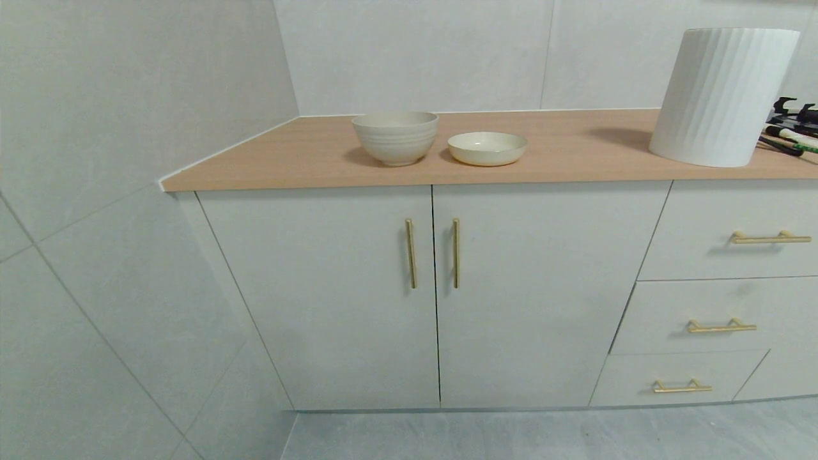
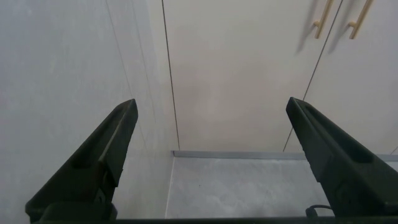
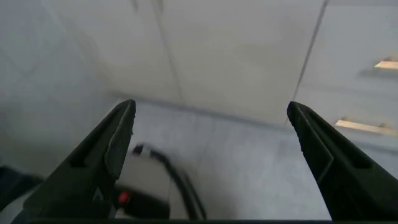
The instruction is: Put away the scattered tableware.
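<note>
A deep beige ribbed bowl (image 1: pixel 395 137) stands on the wooden countertop (image 1: pixel 575 150) near its left end. Right beside it sits a shallow cream dish (image 1: pixel 487 148), a small gap between them. Below the counter, the two cabinet doors are closed, each with a vertical brass handle (image 1: pixel 411 253) near the middle seam. My left gripper (image 2: pixel 211 109) hangs low in front of the cabinet's left door, open and empty. My right gripper (image 3: pixel 211 112) is also low, over the grey floor before the cabinet, open and empty.
A tall white ribbed cylinder (image 1: pixel 722 96) stands at the counter's right, with pens and clips (image 1: pixel 789 131) beyond it. Three drawers with brass handles (image 1: pixel 722 327) sit right of the doors. A tiled wall (image 1: pixel 96 223) closes off the left side.
</note>
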Available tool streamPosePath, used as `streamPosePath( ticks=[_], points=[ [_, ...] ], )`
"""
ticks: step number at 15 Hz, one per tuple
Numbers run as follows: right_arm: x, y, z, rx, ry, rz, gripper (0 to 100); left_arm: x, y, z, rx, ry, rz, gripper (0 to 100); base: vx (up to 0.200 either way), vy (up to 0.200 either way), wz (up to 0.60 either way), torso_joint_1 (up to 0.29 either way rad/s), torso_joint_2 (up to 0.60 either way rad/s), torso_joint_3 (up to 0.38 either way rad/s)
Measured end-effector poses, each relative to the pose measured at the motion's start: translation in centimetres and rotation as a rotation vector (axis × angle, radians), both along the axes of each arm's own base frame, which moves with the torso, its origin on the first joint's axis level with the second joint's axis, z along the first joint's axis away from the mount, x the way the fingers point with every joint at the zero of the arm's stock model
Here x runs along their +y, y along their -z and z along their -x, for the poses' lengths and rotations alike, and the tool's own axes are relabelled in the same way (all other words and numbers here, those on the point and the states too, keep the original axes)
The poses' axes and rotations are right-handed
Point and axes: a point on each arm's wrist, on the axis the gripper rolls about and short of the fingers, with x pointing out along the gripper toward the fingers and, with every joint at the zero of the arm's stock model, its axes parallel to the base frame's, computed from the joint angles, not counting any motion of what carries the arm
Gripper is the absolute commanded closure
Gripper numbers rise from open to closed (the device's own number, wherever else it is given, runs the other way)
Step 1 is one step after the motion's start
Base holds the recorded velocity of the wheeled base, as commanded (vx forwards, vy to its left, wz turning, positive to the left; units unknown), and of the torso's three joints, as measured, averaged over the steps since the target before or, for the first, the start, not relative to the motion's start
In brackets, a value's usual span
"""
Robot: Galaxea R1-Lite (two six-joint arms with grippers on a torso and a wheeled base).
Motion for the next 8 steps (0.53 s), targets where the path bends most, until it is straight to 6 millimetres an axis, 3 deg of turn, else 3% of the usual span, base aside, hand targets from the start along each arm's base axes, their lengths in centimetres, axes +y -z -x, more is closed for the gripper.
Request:
streamPosePath(
  ticks=[4, 8],
  points=[
    [0.5, -2.8, -3.4, 0.155, -0.1, 0.011, 0, 0.0, 0.0, 0.0, 0.0, 0.0, 0.0, 0, 0.0, 0.0, 0.0, 0.0, 0.0, 0.0],
    [2.3, -6.4, -9.9, 0.121, -0.202, -0.002, 0, 0.0, 0.0, 0.0, -0.001, 0.0, -0.001, 0, 0.0, 0.0, 0.0, 0.0, 0.0, 0.0]
  ],
)
